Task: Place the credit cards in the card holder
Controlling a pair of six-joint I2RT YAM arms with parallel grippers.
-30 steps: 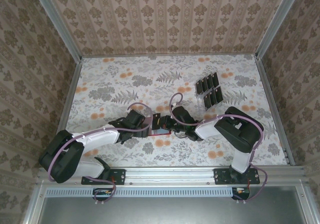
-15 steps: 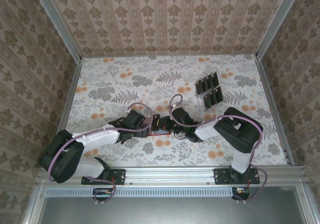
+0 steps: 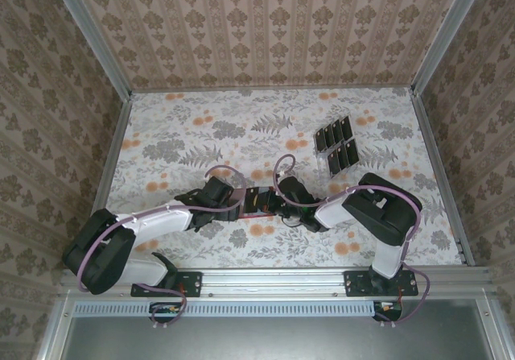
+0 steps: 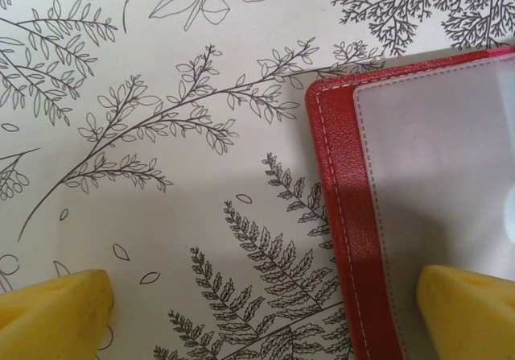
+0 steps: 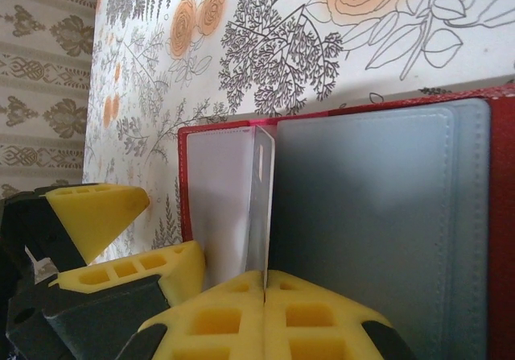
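1. The left gripper hangs low over the desk with its jaws spread wide, holding nothing. One yellow fingertip is above the bare floral surface and the other above the card holder's flap, so they straddle its stitched red edge.
2. The card holder lies opened flat near the middle of the desk, between the two grippers, with its clear and grey pockets facing up.
3. The right gripper is closed on a thin credit card and holds it upright over the open card holder. It was taken from the rack.
4. The other credit cards stand in a clear rack, well apart to the right and further back.
5. The step in hand looks like putting the fetched card into a pocket. To do it well:
   - The left gripper should come down and pin the flap before the card is pushed in.
   - The right gripper's push should be small and straight, so the thin plastic neither creases nor drags the holder across the desk.
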